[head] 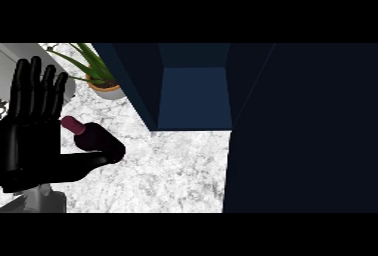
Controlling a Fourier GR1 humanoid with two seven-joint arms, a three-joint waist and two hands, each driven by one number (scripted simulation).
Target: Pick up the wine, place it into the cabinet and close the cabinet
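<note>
Beside the open cabinet [193,95], one wine bottle [88,135] and one potted plant [96,75] are being carried by the tabletop [170,170]. One left hand [33,135] is being held with fingers [37,85] straight and apart, the bottle lying between them and the thumb.

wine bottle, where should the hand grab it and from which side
Probably round the dark body, below the neck. The wine seems tilted, its maroon cap pointing up-left, and the open left hand is already beside it on the left with its thumb under the body, so close in from there. The cabinet stands open to its right.
</note>
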